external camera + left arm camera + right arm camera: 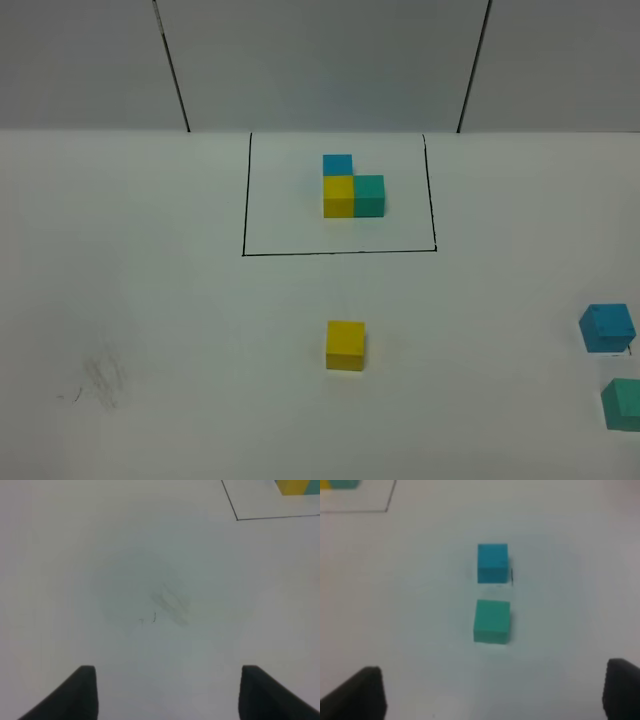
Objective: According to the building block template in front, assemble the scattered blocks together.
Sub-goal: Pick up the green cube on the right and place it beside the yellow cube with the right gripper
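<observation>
Nearest, a teal-green cube (622,403), a sky-blue cube (607,327) just behind; a yellow cube (345,344) well left, before the black-framed template (352,190). The left gripper (167,695) and right gripper (490,695) hover, jaws spread, empty.

White table (150,300), grey panelled wall (320,60)

I am looking at a smooth, matt white table (150,300), carrying a dull grey scuff (103,380) well left of the yellow cube (345,345). That cube is showing matt, even faces; my left fingers (75,695) are looking matt black.
</observation>
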`<action>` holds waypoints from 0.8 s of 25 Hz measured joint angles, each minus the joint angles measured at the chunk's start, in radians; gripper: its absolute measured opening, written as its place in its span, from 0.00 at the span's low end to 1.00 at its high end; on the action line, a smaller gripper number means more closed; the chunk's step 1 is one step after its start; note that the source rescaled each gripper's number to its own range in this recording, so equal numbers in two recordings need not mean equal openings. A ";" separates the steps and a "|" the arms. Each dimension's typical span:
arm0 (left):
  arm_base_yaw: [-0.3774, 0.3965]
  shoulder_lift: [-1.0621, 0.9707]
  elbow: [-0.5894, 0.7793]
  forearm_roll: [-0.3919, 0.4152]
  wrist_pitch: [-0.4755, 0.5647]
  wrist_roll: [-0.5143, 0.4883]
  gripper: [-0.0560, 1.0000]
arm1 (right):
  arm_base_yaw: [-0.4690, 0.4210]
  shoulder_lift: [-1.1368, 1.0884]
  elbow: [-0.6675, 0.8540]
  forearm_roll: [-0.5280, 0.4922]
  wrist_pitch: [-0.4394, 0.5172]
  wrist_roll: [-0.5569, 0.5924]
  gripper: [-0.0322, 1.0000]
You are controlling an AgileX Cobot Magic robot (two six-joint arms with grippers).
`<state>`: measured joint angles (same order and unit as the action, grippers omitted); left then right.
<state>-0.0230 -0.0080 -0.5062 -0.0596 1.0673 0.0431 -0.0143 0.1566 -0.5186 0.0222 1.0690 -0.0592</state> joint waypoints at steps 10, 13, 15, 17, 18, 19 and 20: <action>0.000 0.000 0.000 0.000 0.000 0.000 0.41 | 0.000 0.494 -0.069 -0.036 -0.123 0.001 0.80; 0.000 0.000 0.000 0.000 0.000 0.000 0.41 | 0.000 0.636 -0.069 -0.049 -0.207 0.001 0.80; 0.000 0.000 0.000 0.000 0.000 0.000 0.41 | 0.000 0.728 -0.069 -0.055 -0.268 0.002 0.80; 0.000 0.000 0.000 0.000 0.000 0.000 0.41 | 0.000 0.807 -0.069 -0.058 -0.304 0.011 0.80; 0.000 0.000 0.000 0.000 0.000 0.000 0.41 | 0.000 0.847 -0.069 -0.058 -0.317 0.018 0.80; 0.000 0.000 0.000 0.000 0.000 0.000 0.41 | 0.000 0.879 -0.069 -0.060 -0.323 0.028 0.80; 0.000 0.000 0.000 0.000 0.000 0.000 0.41 | 0.000 0.915 -0.070 -0.062 -0.328 0.040 0.80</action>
<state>-0.0230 -0.0080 -0.5062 -0.0596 1.0673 0.0431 -0.0143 1.0716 -0.5882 -0.0401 0.7411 -0.0193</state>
